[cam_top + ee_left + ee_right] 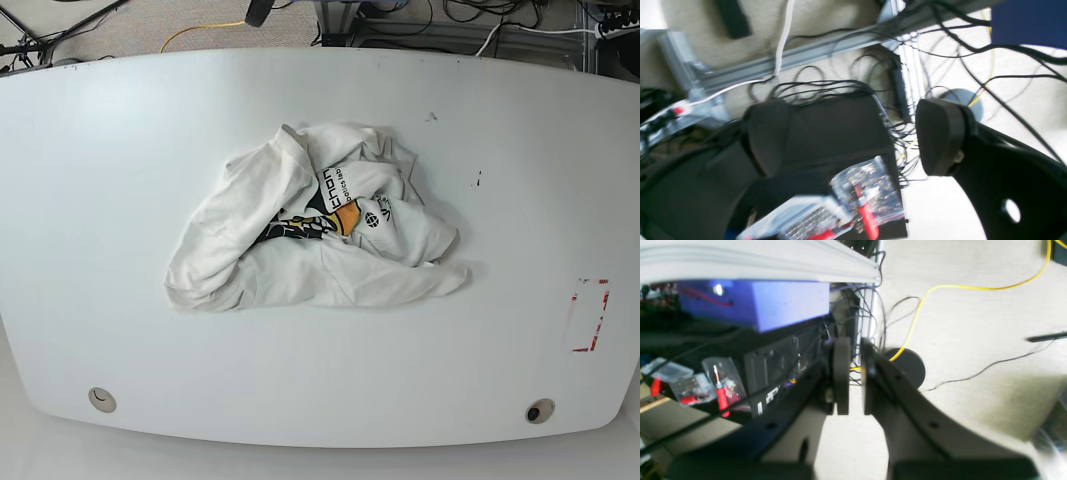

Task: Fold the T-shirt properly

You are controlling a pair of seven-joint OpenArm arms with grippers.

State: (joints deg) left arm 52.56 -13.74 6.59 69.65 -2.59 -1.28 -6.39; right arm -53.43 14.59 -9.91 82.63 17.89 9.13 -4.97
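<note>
T-shirt (315, 235): white, crumpled in a loose heap near the middle of the white table (120, 200), unfolded; part of an orange, yellow and black print and some black lettering shows between the folds.
Red-outlined rectangle (588, 315): marked on the table surface, well apart from the T-shirt, toward the base view's right edge.
Table holes: one round hole (100, 399) near the front-left corner, another (539, 411) near the front-right, both well clear of the T-shirt.
Left gripper (853, 140): not over the T-shirt; its camera looks at floor, tangled black cables (820, 88) and a black case; the two dark fingers stand wide apart with nothing between them.
Right gripper (855, 380): also away from the T-shirt, beside a blue box (773, 303) and a yellow cable (940, 288) on the carpet; the fingers are nearly together, a thin gap left, holding nothing.
Arms in base view: neither appears over the table.
</note>
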